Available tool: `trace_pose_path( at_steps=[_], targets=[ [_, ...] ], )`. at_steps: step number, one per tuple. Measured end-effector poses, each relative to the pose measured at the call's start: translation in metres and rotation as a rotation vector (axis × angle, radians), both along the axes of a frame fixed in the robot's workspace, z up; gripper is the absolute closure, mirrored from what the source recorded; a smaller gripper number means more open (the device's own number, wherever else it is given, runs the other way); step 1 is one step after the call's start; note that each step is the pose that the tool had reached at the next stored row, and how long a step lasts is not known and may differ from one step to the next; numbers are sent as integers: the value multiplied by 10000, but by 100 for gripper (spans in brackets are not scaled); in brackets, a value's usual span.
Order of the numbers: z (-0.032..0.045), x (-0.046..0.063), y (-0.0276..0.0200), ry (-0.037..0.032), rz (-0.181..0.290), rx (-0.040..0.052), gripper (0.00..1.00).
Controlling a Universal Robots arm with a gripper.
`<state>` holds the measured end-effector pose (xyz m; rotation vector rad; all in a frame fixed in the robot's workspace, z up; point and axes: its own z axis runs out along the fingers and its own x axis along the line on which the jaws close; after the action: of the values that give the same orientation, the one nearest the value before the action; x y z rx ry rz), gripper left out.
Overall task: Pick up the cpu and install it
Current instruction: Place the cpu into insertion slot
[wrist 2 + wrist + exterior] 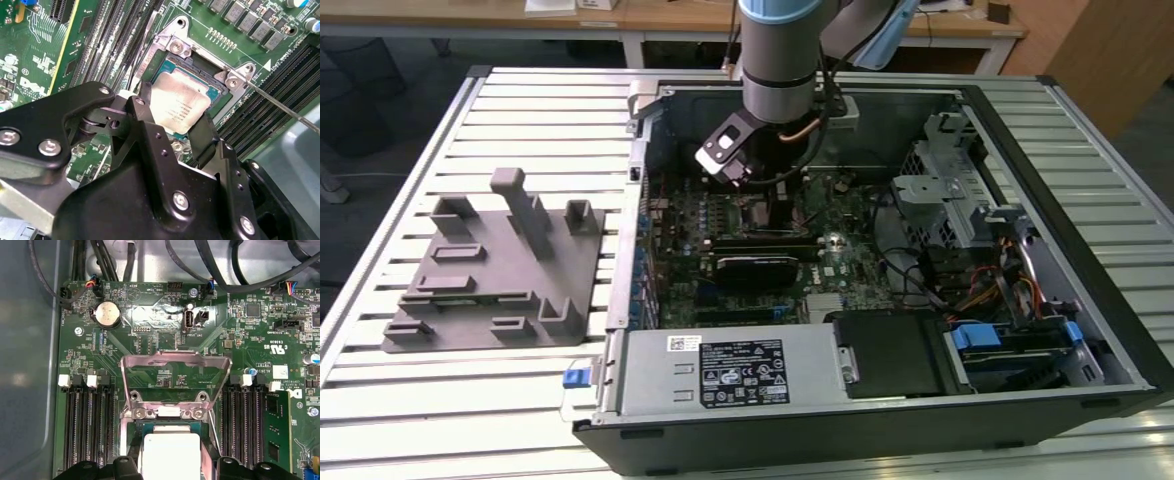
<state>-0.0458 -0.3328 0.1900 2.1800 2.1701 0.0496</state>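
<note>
The claw (176, 109) grips the cpu (177, 100) — over the socket (197, 62).

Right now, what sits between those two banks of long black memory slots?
The cpu at its open socket and the socket's raised metal frame, seen in the first wrist view.

Gripper (177, 107) hangs over the socket (167, 57) — room straight above it is taken. Load plate (176, 371) stands raised at one socket edge, barring that side. Lever rod (280, 105) slants off a socket corner. Low memory slots (85, 425) flank both sides — open above. Cables (225, 270) crowd the motherboard's edge by the case wall (160, 265).
</note>
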Motion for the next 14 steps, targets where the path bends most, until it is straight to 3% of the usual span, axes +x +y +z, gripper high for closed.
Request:
trace_pose_path(
  at_steps=[7, 14],
  targets=[
    [-4, -66, 2, -35, -7, 8, 46],
    [-2, -31, 1, -21, -10, -2, 46]
  ],
)
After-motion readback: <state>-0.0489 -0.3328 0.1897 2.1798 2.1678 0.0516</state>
